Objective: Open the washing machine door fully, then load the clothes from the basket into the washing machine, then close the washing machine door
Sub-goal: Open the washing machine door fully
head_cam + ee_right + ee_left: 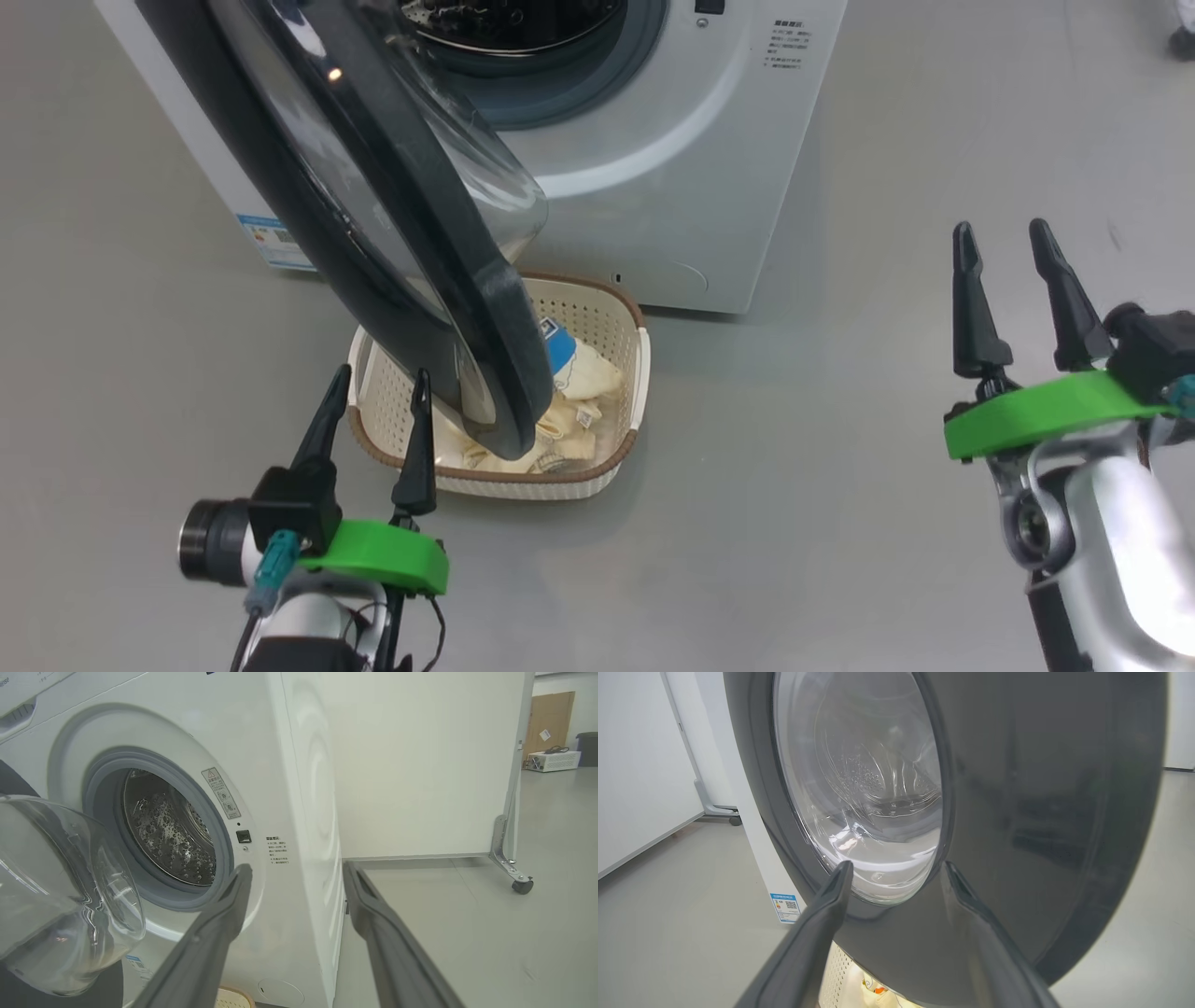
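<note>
**Left end effector**: mine. The fingers are spread with nothing between them. The tips point at the outer face of the door, close to it, above the near left corner of the basket. In my left wrist view one finger sits below the glass bowl and the other lies across the black rim.

**Right end effector**: mine. The fingers are spread and empty. It is held well to the right of the machine and basket, over bare floor. In my right wrist view its fingers straddle the machine's front right corner.

**Door**: round, with a black rim and a bulging clear glass centre. It is swung out from the machine front, and its lower edge hangs over the basket and hides the basket's middle.

**Basket**: cream, perforated, with a brown rim. It stands on the floor just in front of the machine, under the door.

**Clothes**: cream-yellow fabric with a blue patch, lying inside the basket and showing to the right of the door.

**Washing machine**: white front-loader with its opening uncovered. It has a grey gasket, a steel drum and a blue sticker low on its front left.
</note>
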`<state>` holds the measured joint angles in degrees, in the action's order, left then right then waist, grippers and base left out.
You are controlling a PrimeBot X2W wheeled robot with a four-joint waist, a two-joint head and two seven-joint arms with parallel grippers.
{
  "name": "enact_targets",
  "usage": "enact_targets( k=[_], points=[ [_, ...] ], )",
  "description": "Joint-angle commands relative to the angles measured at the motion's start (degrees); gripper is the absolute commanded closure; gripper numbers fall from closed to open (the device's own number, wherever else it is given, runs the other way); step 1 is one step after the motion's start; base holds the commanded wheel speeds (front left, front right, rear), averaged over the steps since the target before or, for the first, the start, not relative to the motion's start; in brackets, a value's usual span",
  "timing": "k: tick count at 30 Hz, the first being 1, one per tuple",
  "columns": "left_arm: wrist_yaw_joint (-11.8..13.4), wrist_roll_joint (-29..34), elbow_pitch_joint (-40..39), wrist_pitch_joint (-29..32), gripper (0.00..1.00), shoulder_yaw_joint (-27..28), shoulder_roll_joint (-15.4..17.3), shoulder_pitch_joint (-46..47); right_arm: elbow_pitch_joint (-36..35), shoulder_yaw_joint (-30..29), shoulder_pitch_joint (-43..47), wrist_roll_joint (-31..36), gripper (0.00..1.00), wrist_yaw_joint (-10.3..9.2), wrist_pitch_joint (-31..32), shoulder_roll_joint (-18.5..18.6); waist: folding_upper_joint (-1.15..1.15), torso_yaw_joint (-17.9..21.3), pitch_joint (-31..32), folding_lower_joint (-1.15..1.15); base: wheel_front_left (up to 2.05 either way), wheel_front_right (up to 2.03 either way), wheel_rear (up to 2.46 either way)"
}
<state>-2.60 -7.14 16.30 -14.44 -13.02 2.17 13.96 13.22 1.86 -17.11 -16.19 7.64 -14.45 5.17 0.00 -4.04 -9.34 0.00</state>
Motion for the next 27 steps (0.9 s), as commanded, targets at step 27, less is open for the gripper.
enact_targets(
  k=[27],
  points=[
    [-0.81, 0.65, -0.52, -0.56, 0.0, 2.2, 1.44, -3.79, -11.93, -2.2, 22.33, 9.09, 0.0, -0.15, -0.39, -2.28, 0.0, 1.89, 6.81, 0.0, 0.0, 0.0, 0.0]
  ],
)
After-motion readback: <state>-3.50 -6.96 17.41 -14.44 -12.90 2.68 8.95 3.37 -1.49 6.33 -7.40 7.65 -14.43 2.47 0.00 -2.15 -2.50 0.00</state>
